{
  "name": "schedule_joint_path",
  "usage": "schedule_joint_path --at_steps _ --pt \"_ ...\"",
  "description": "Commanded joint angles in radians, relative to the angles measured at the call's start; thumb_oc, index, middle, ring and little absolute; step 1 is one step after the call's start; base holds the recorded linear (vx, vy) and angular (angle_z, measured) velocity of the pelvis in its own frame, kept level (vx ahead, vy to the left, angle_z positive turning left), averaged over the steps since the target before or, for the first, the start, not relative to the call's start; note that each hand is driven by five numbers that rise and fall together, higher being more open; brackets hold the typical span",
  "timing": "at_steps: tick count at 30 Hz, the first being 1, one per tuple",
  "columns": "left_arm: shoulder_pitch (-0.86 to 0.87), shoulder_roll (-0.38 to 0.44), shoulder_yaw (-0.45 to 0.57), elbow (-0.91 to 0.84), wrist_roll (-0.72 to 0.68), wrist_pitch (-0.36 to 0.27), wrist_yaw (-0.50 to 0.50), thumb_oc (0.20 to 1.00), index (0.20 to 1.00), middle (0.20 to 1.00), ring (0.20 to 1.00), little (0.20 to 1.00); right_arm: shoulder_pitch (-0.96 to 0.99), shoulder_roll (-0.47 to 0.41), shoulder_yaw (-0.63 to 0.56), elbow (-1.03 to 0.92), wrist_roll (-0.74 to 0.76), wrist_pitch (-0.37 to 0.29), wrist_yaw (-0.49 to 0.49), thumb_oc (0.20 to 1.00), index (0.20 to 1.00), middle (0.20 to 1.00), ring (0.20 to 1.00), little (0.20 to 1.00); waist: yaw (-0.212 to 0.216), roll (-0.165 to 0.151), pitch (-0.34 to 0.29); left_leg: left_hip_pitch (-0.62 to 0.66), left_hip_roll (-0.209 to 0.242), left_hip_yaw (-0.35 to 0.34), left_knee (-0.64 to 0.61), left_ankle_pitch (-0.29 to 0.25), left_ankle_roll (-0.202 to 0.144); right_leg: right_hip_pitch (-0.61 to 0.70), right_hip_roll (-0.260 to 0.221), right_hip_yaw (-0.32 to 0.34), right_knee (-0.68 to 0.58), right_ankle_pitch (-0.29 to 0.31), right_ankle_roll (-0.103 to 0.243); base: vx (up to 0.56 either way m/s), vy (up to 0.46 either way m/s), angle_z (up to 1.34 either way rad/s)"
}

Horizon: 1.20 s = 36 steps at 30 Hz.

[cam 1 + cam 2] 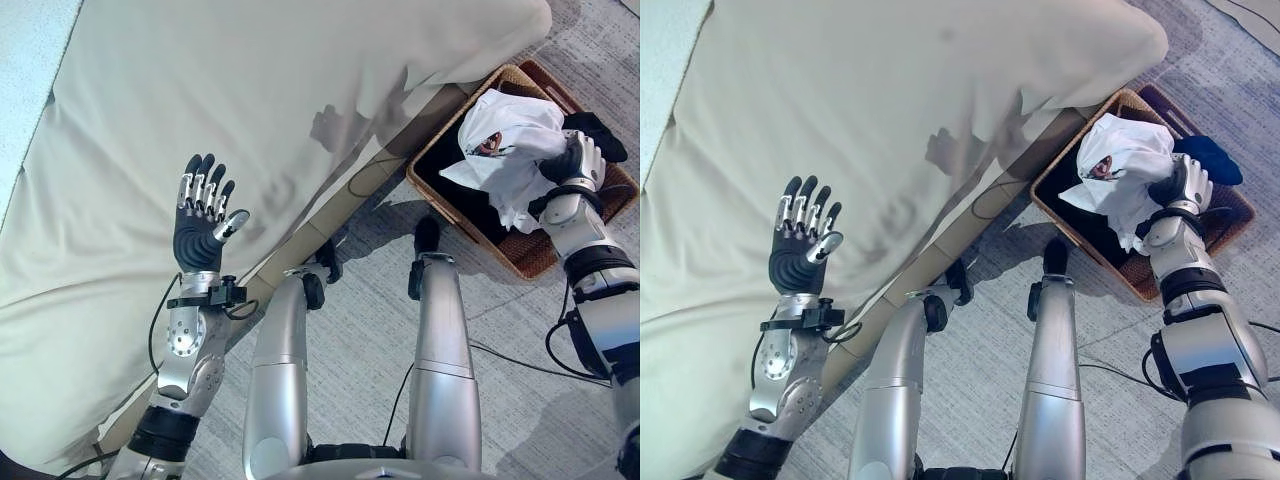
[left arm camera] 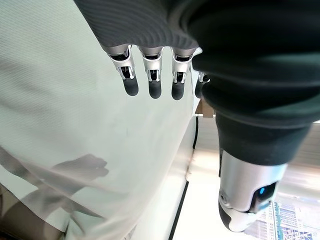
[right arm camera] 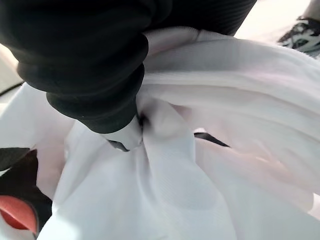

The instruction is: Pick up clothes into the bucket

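In the left eye view the left robot hand point(image 1: 198, 225) is raised over the bed point(image 1: 150, 120), palm down and fingers spread straight, carrying nothing; the cream cover of the bed lies all round it. Well apart, the right robot hand point(image 1: 578, 160) is at the wicker basket point(image 1: 520, 255) on the grey carpet point(image 1: 360, 330) beside the bed, with the white garment point(image 1: 505, 140) bunched against its fingers and hanging down into the basket just on the bed side of the hand. A dark garment point(image 1: 598, 128) lies in the basket on the far side of that hand. In the right eye view the same scene repeats: the left robot hand point(image 1: 800, 245) open above the bed, the right robot hand point(image 1: 1185, 185) pressed into the white garment point(image 1: 1120, 160) over the basket, a dark blue cloth point(image 1: 1212, 158) just beyond it. In the left wrist view the fingers point(image 2: 152, 82) reach out straight and apart, the cream bed cover below them. In the right wrist view white cloth point(image 3: 200, 165) is gathered tight against the dark ribbed cover and pinched at the thumb point(image 3: 127, 140), so the right robot hand grips the white garment.
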Motion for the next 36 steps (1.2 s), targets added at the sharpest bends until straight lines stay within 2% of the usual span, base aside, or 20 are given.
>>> schedule_joint_path --at_steps 1,8,13,19,21,22,27,29,31,36 --pt "0.034 -0.002 0.034 -0.065 0.018 -0.029 0.018 1.000 1.000 1.000 1.000 1.000 -0.011 0.002 0.053 0.043 -0.013 0.016 -0.027 1.000 1.000 1.000 1.000 1.000 -0.021 0.006 -0.109 -0.032 -0.013 -0.008 0.089 -0.122 0.031 -0.016 -0.037 0.002 -0.073 0.071 0.037 0.00 0.000 0.00" --pt "0.021 -0.011 0.040 -0.062 0.022 -0.027 0.022 1.000 1.000 1.000 1.000 1.000 -0.004 0.017 0.057 0.032 -0.007 0.014 -0.015 1.000 1.000 1.000 1.000 1.000 -0.025 -0.001 -0.109 -0.015 -0.017 -0.006 0.065 -0.116 0.033 0.000 -0.042 0.001 -0.095 0.076 0.040 0.00 0.000 0.00" --pt "0.008 -0.007 0.040 -0.043 0.039 -0.027 0.021 1.000 1.000 1.000 1.000 1.000 0.041 0.030 0.068 0.034 -0.011 0.008 0.019 1.000 1.000 1.000 1.000 1.000 -0.025 -0.006 -0.113 0.036 -0.021 -0.011 0.003 -0.102 0.033 0.051 -0.053 -0.012 -0.149 0.093 0.051 0.00 0.006 0.00" --pt "-0.015 -0.008 0.052 -0.023 0.046 -0.039 0.021 1.000 1.000 1.000 1.000 1.000 0.122 0.042 0.038 0.009 -0.018 0.001 0.030 1.000 1.000 1.000 1.000 1.000 -0.029 -0.023 -0.119 0.131 -0.026 -0.018 -0.125 -0.059 0.030 0.152 -0.059 -0.038 -0.274 0.143 0.073 0.00 0.003 0.01" --pt "-0.025 -0.012 0.053 -0.008 0.045 -0.041 0.019 1.000 1.000 1.000 1.000 1.000 0.161 0.045 0.013 0.008 -0.003 -0.007 0.032 1.000 1.000 1.000 1.000 1.000 -0.030 -0.028 -0.123 0.172 -0.026 -0.028 -0.170 -0.044 0.026 0.194 -0.063 -0.052 -0.318 0.155 0.079 -0.02 -0.026 0.01" --pt "-0.037 -0.011 0.058 0.002 0.053 -0.042 0.020 1.000 1.000 1.000 1.000 1.000 0.203 0.057 -0.014 -0.001 0.015 -0.012 0.030 1.000 1.000 1.000 1.000 1.000 -0.037 -0.037 -0.127 0.200 -0.029 -0.026 -0.216 0.003 0.030 0.238 -0.071 -0.069 -0.379 0.204 0.077 -0.05 -0.054 0.07" --pt "-0.055 -0.012 0.069 0.041 0.062 -0.045 0.013 1.000 1.000 1.000 1.000 1.000 0.302 0.092 -0.063 -0.039 0.043 -0.030 0.030 1.000 1.000 1.000 1.000 1.000 -0.050 -0.052 -0.141 0.301 -0.031 -0.049 -0.294 0.026 0.015 0.352 -0.075 -0.096 -0.464 0.225 0.086 0.03 -0.038 0.13" --pt "-0.056 -0.015 0.076 0.069 0.064 -0.046 0.001 1.000 1.000 1.000 1.000 1.000 0.389 0.122 -0.105 -0.092 0.082 -0.051 0.034 1.000 1.000 1.000 1.000 1.000 -0.055 -0.065 -0.145 0.394 -0.032 -0.066 -0.358 0.048 0.005 0.462 -0.080 -0.128 -0.534 0.241 0.091 0.10 -0.048 0.09" --pt "-0.052 -0.015 0.078 0.076 0.069 -0.047 -0.001 1.000 1.000 1.000 1.000 1.000 0.427 0.135 -0.125 -0.123 0.099 -0.062 0.035 1.000 1.000 1.000 1.000 1.000 -0.057 -0.071 -0.148 0.428 -0.032 -0.072 -0.382 0.055 0.001 0.504 -0.081 -0.139 -0.563 0.250 0.095 0.09 -0.043 0.08" --pt "-0.020 -0.013 0.100 0.114 0.081 -0.041 -0.026 1.000 1.000 1.000 1.000 1.000 0.606 0.206 -0.191 -0.299 0.121 -0.104 0.051 1.000 1.000 1.000 1.000 1.000 -0.065 -0.102 -0.169 0.598 -0.028 -0.105 -0.491 0.085 -0.014 0.706 -0.083 -0.200 -0.668 0.268 0.105 0.12 -0.064 0.08"
